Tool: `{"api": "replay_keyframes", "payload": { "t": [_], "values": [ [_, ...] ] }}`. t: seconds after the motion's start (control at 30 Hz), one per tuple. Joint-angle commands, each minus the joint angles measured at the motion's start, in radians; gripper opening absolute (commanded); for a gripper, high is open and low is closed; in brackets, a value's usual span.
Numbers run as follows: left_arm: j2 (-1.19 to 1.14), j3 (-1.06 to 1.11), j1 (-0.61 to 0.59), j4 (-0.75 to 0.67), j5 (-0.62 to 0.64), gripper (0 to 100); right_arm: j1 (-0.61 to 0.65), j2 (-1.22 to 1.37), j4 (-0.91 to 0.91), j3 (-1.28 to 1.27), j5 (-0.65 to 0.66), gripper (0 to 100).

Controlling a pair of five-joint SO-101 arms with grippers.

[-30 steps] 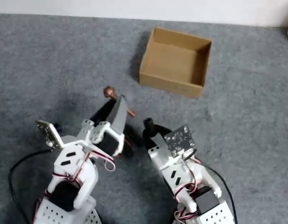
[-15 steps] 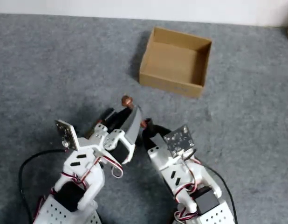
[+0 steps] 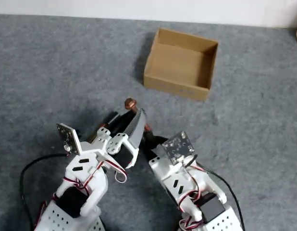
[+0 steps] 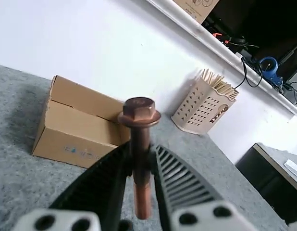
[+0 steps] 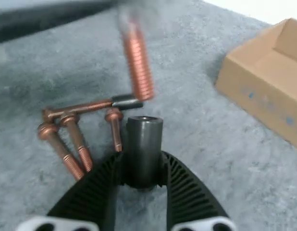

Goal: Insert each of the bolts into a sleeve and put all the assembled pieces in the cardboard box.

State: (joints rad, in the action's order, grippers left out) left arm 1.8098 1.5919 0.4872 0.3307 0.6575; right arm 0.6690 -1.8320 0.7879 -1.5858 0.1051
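My left gripper (image 3: 137, 120) (image 4: 139, 180) is shut on a copper bolt (image 3: 131, 103) (image 4: 139, 159), which it holds off the carpet with the hex head (image 4: 139, 113) pointing away from the arm. Right beside it, my right gripper (image 3: 149, 142) (image 5: 142, 166) is shut on a black sleeve (image 5: 144, 144), upright with its bore open. The bolt's threaded end (image 5: 138, 67) hangs just above and a little beyond the sleeve's mouth. The cardboard box (image 3: 175, 87) (image 5: 264, 96) (image 4: 76, 139) stands open farther back.
Behind the sleeve, several loose copper bolts (image 5: 67, 139) lie on the grey carpet. One bolt (image 5: 81, 108) among them carries a black sleeve (image 5: 127, 102) on its tip. A perforated holder of sticks (image 4: 204, 108) stands by the far wall.
The left arm swung right with the bolt and brought it next to the right gripper. The right arm has since shifted left, closing in under the bolt's tip.
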Motion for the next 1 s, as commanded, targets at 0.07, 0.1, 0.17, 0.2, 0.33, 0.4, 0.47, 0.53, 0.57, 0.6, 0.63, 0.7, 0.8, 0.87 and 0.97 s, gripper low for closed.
{"api": "replay_keyframes", "payload": {
  "t": [0.07, 0.1, 0.17, 0.2, 0.33, 0.4, 0.47, 0.53, 0.57, 0.6, 0.63, 0.7, 0.8, 0.87, 0.97],
  "values": [
    [0.005, -0.019, -0.016, -0.014, -0.005, 0, 0.021, -0.008, 0.002, 0.093, 0.052, 0.4],
    [0.005, -0.019, -0.015, -0.014, -0.005, 0, 0.021, -0.008, 0.002, 0.099, 0.052, 0.4],
    [0.005, -0.013, -0.016, -0.014, -0.005, 0, 0.021, -0.008, 0.002, 0.107, 0.052, 0.4],
    [0.005, -0.010, -0.016, -0.014, -0.005, 0, 0.021, -0.008, 0.002, 0.107, 0.054, 0.4],
    [0.005, -0.015, -0.016, -0.012, -0.005, 0, 0.021, -0.008, 0.002, 0.107, 0.055, 0.4],
    [0.005, -0.018, -0.018, -0.012, -0.005, 0, 0.018, -0.008, 0.002, 0.107, 0.055, 0.4],
    [0.005, -0.015, -0.018, -0.012, -0.005, 0, 0.018, -0.008, 0.002, 0.107, 0.055, 0.4],
    [0.005, -0.010, -0.018, -0.011, -0.005, 0, 0.019, -0.008, 0.002, 0.107, 0.055, 0.4],
    [0.005, -0.012, -0.018, 0.000, -0.005, 0, 0.016, -0.008, 0.002, 0.107, 0.055, 0.4],
    [0.007, -0.019, -0.018, 0.020, -0.005, 0, 0.016, -0.008, 0.002, 0.107, 0.055, 0.4],
    [0.012, -0.021, -0.016, 0.035, -0.005, 0, 0.016, -0.008, 0.002, 0.107, 0.055, 0.4],
    [0.012, -0.036, -0.012, 0.071, -0.005, 0, 0.016, -0.008, 0.002, 0.107, 0.055, 0.4],
    [0.012, -0.047, -0.010, 0.109, -0.005, 0, 0.016, -0.008, 0.002, 0.107, 0.055, 0.4],
    [0.012, -0.045, -0.013, 0.109, -0.005, 0, 0.016, -0.008, 0.002, 0.107, 0.055, 0.4],
    [0.013, -0.045, -0.015, 0.109, -0.005, 0, 0.018, -0.008, 0.002, 0.107, 0.055, 0.4]
  ]
}}
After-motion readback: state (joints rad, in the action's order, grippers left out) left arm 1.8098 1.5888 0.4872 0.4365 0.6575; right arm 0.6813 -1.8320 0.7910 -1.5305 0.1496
